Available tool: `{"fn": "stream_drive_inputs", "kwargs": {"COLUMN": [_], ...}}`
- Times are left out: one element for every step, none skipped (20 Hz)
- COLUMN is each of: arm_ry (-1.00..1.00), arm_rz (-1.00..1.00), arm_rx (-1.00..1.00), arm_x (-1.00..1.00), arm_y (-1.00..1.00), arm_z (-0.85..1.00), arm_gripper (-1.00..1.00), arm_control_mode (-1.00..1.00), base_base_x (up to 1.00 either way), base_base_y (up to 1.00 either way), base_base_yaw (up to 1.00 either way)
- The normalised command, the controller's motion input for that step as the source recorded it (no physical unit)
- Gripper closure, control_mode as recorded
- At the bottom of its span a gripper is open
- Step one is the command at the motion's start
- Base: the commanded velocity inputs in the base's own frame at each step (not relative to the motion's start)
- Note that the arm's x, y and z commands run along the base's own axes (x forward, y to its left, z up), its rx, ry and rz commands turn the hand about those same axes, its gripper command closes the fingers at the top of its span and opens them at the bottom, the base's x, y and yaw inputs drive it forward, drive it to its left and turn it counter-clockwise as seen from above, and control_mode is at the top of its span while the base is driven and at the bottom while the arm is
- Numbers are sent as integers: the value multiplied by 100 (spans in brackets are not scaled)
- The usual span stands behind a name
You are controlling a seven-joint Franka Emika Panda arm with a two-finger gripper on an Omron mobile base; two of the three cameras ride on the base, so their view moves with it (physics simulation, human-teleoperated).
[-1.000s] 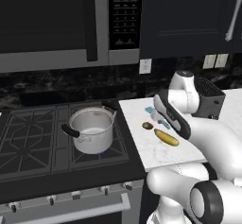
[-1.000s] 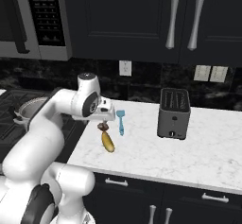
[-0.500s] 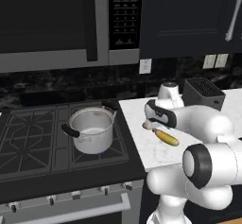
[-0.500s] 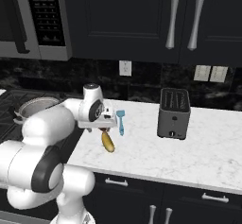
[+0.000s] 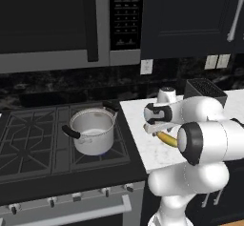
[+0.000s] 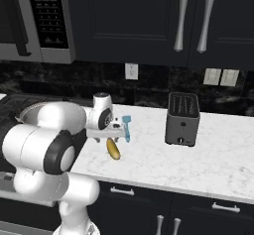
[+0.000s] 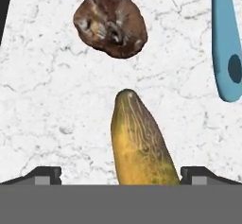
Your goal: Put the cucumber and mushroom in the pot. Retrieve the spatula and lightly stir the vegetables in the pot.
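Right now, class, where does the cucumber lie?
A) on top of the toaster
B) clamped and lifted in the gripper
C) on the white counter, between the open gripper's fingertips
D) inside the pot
C: the cucumber rests on the marble counter, between the gripper's spread fingertips.

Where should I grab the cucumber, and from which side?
Grip the cucumber across its thick middle, coming straight down from above. It lies flat on the counter, lengthwise between the open gripper, clear of the mushroom and spatula. Its tapered tip would likely slip.
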Motion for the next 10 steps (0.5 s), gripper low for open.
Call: {"fn": "stream_drive_inputs", "kwargs": {"arm_ry": [0,0,0,0,0,0,0,0,0,0], "arm_rz": [0,0,0,0,0,0,1,2,2,2], "arm_rx": [0,0,0,0,0,0,0,0,0,-1], "arm_x": [9,8,5,6,8,13,14,15,14,11], "arm_y": [-18,-24,-29,-26,-20,-14,-5,-2,0,0], "arm_z": [-31,-26,-25,-28,-29,-29,-28,-27,-29,-29], "arm_gripper": [-100,-100,-100,-100,-100,-100,-100,-100,-100,-100], "arm_control_mode": [-100,-100,-100,-100,-100,-100,-100,-100,-100,-100], "base_base_x": [0,0,0,0,0,0,0,0,0,0], "base_base_y": [0,0,0,0,0,0,0,0,0,0], "base_base_yaw": [0,0,0,0,0,0,0,0,0,0]}}
